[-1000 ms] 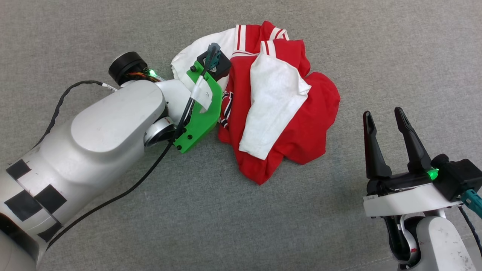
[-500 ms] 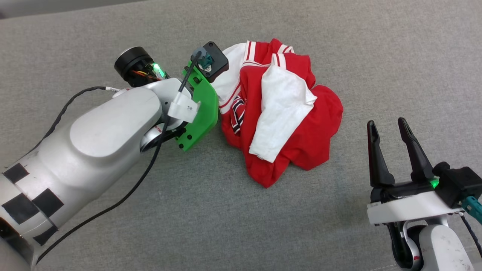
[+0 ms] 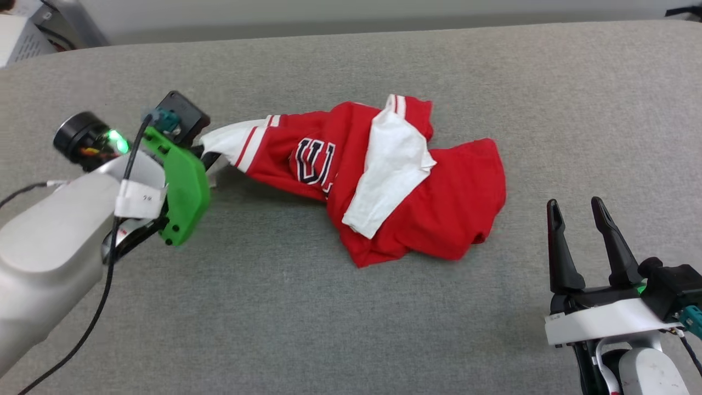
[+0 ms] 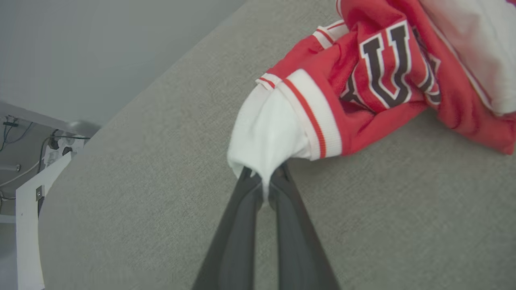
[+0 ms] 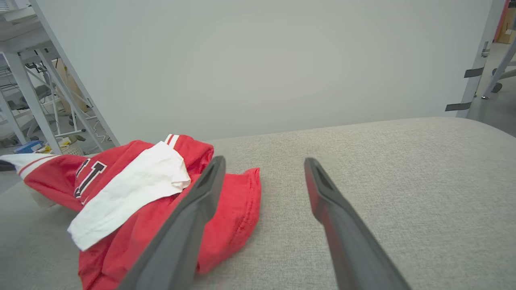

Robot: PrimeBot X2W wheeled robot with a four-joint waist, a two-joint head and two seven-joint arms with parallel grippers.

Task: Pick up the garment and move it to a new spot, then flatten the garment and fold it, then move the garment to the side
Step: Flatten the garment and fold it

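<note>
left fingers [image 4: 238, 229]: clenched on the white sleeve [image 4: 270, 133] of the garment [image 3: 439, 214]. Cloth is pinched right at the tips, and a thin sliver of white hangs down between them. The striped trim [image 4: 310, 117] sits just past the tips.

From the pinch the garment runs away from the tips as a red band. Near the fingers it looks lifted off the grey worktop [image 3: 307, 318], with a shadow under it. The black white-outlined letters [image 3: 315, 164] face up partway along the band.

The rest of the garment is a crumpled heap lying on the worktop, well beyond the left tips. A second white sleeve [image 3: 384, 175] is draped across the top of it.

right fingers [image 3: 560, 252]: released, with a wide gap and nothing between them, not touching the cloth. In the right wrist view the heap lies ahead and left of the tips. Its red hem [image 5: 246, 209] is the part nearest, just beside the left-hand finger in that view. There is bare worktop between the tips and straight ahead of them.

A green bracket [image 3: 184, 186] sits on the left wrist behind the fingers.
</note>
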